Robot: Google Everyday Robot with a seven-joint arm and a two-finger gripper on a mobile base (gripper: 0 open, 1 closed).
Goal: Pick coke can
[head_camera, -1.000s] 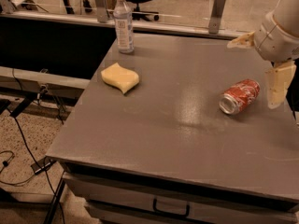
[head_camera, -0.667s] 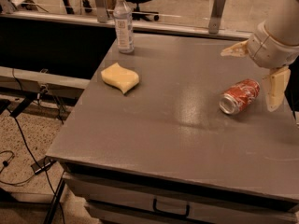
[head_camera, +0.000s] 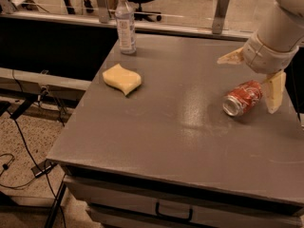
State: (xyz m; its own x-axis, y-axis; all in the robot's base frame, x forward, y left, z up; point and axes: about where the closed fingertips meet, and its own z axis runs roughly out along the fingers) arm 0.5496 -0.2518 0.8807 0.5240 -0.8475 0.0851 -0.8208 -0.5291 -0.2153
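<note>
One finger point(head_camera: 274, 91) of the spread gripper point(head_camera: 253, 75) covers the coke can's point(head_camera: 241, 99) end.

coke can point(head_camera: 242, 98) on table point(head_camera: 166, 141), jaws above

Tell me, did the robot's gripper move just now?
Yes. The gripper, jaws open, shifted left and lower in the picture, closer to the coke can, which lay still on its side.

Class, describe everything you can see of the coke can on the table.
The coke can is red with white lettering and a silver end, seemingly aluminium. It lies on its side on the grey table, near the right edge, silver end towards the camera. The gripper hovers open above it, one finger either side.
</note>
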